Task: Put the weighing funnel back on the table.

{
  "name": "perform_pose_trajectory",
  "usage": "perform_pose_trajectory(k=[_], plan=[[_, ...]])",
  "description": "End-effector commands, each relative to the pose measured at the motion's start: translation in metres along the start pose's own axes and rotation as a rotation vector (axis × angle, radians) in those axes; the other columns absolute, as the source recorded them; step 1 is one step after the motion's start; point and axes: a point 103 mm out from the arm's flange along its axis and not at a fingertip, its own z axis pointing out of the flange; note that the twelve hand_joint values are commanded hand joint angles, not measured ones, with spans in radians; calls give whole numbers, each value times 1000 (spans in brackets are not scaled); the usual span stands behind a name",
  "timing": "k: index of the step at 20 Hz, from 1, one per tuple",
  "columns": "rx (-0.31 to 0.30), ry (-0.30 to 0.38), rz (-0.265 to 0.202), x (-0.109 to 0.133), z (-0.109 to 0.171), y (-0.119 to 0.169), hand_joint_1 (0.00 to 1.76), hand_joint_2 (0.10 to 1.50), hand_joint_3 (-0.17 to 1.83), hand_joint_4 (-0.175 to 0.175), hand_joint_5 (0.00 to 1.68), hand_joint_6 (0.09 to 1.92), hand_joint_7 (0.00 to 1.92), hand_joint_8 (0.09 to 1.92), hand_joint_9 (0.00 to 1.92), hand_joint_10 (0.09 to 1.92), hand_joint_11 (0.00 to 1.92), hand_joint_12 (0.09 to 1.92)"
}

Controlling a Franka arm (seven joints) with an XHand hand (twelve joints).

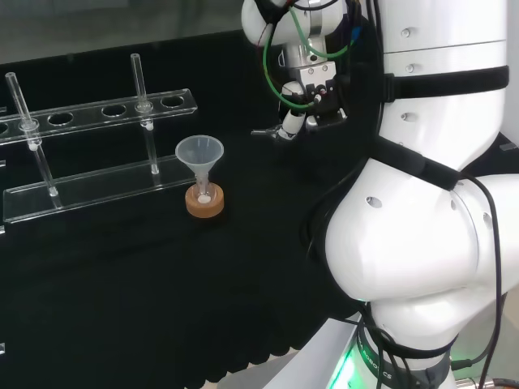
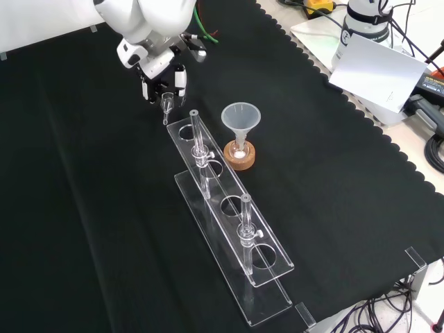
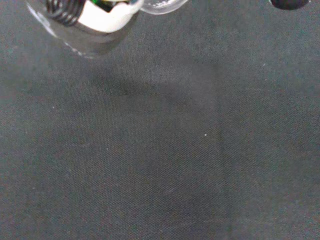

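The weighing funnel [image 2: 167, 106] was held over the worktop [image 2: 83, 208], not yet laid down.
It was pinched in the curled fingers of the robot hand [image 2: 158, 69], left of the funnel [image 2: 240, 119] in the front view, over a bare patch fit for laying it down.

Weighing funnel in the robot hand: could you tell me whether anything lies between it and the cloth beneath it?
Nothing visible does. The weighing funnel, held by the robot hand, hangs over bare black cloth. The clear rack stands close beside it in the front view, so lowering straight down seems safest.
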Motion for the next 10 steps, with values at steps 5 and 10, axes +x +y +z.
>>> perform_pose_trajectory(k=[5, 10], plan=[[2, -8, -2, 10, 9, 18, 1085, 803, 468, 175, 1166, 792, 1411, 214, 1611, 87, 1312, 713], [13, -35, 10, 14, 13, 24, 1085, 803, 468, 175, 1165, 793, 1410, 216, 1611, 87, 1313, 713]])
